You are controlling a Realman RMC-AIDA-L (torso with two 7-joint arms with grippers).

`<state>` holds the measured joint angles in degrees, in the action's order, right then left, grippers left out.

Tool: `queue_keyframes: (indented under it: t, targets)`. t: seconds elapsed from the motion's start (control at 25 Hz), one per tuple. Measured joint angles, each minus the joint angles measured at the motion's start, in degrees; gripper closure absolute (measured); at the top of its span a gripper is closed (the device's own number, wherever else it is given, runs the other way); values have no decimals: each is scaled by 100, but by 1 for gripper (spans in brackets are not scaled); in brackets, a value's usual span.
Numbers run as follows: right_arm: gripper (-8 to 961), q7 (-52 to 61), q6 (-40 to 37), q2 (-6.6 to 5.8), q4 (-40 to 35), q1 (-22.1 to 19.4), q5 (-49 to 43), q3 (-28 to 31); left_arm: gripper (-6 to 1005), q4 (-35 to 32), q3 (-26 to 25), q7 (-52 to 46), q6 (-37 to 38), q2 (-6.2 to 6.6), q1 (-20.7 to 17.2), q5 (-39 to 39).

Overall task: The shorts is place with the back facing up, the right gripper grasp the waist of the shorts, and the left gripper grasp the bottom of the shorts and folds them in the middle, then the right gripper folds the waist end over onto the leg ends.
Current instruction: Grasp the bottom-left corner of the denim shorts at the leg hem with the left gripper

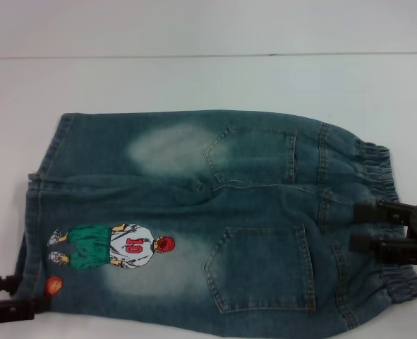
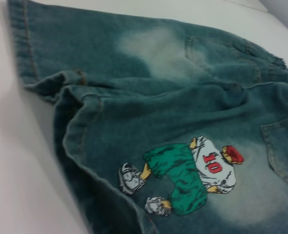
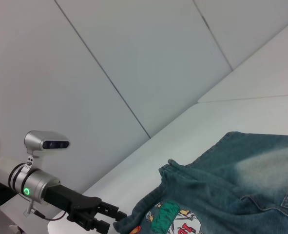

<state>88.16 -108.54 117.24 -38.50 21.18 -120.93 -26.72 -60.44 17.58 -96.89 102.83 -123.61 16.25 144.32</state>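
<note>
Denim shorts [image 1: 208, 219] spread flat on white table [image 1: 194, 78], back side up: two patch pockets visible, elastic waistband [image 1: 384, 212] toward robot's right, leg hems [image 1: 42, 191] toward robot's left. Cartoon print of basketball player [image 1: 113, 246] (white jersey numbered 10, green shorts, red cap) on nearer leg, small orange ball [image 1: 53, 285] printed just beside nearer hem. Faded pale patches on both legs. Right gripper [image 1: 363, 227] at waistband, nearer half, two black fingers lying apart over gathered elastic; touching or just above cloth, cannot tell which, nothing pinched between them. Left gripper [image 1: 25, 295] at nearer leg's hem corner, two fingers spread apart at fabric edge, nothing clamped as far as visible. Left wrist view: hem of nearer leg slightly lifted and rumpled, farther leg hem [image 2: 24, 44] flat on table. Right wrist view: left gripper [image 3: 115, 218] seen from across shorts, fingertips at hem edge next to print; left arm's wrist camera [image 3: 46, 141] and green indicator light [image 3: 26, 191] visible.
</note>
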Motion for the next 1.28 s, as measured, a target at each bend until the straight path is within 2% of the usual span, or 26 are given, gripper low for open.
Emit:
queue_keyframes:
  t: [0.28, 0.84, 1.28]
  targets:
    - [27, -8, 0, 5, 0, 0, 0, 0, 105, -63, -43, -12, 251, -20, 21, -135]
    - [26, -2, 8, 9, 0, 0, 0, -8, 123, -119, -17, -170, 175, 0, -24, 90]
    - [26, -10, 18, 9, 0, 0, 0, -9, 137, -97, 20, -172, 109, -5, 112, 131]
